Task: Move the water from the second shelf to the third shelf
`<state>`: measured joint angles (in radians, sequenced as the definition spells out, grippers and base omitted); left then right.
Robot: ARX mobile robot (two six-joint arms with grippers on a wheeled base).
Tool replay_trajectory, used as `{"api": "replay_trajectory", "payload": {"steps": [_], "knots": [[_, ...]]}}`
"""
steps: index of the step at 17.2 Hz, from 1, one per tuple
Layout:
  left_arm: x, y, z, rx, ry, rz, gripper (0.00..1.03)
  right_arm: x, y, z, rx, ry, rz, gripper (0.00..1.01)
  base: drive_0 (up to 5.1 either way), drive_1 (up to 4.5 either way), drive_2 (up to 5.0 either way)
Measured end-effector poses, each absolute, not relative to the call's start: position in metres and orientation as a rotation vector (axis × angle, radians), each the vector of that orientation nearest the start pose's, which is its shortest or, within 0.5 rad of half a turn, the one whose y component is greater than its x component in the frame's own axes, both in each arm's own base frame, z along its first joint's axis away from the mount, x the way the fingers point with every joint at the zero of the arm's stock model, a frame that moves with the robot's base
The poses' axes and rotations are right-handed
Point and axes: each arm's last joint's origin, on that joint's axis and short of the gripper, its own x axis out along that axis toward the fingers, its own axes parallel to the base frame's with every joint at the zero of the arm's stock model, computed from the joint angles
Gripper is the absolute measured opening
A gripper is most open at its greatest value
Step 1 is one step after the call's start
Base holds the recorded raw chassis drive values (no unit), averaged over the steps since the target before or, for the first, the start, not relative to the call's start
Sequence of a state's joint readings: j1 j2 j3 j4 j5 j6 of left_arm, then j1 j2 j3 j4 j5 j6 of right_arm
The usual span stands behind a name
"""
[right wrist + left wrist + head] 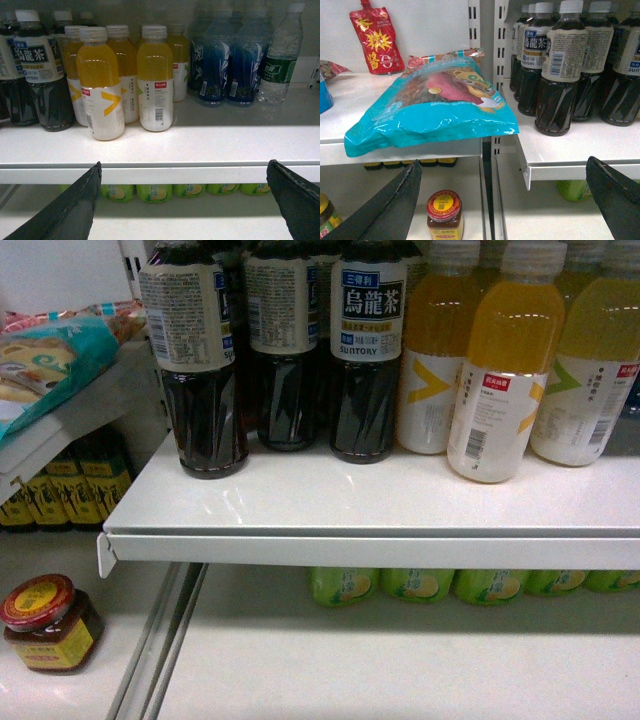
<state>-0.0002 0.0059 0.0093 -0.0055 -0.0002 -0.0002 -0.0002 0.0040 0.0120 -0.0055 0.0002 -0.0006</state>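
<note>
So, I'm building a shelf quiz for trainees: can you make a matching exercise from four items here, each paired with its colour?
Things:
1. water bottle
2. oolong tea bottles
3. snack bag
4. jar lid

Colours:
a. turquoise
b. clear with a green label
c. red with a yellow centre
d. dark brown, nearly black

Pairs: 1-b, 2-d, 3-a, 4-c

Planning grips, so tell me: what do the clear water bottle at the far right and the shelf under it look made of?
The water bottle looks like thin clear plastic: see-through ribbed walls, a white cap, a green label. The shelf looks like white painted metal, smooth and slightly glossy, with a folded front edge.
</note>
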Motion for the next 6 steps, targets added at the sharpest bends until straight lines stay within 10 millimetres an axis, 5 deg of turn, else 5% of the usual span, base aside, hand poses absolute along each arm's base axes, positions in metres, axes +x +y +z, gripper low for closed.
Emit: {"api": "replay_trajectory", "payload": {"steps": [6], "knots": [[0.0975,0.0,0.1657,0.0,0.002,0.0,0.98,0.0972,0.0,0.1668,-0.001,-0.003,0.0,0.98,0.0,0.0,0.0]]}}
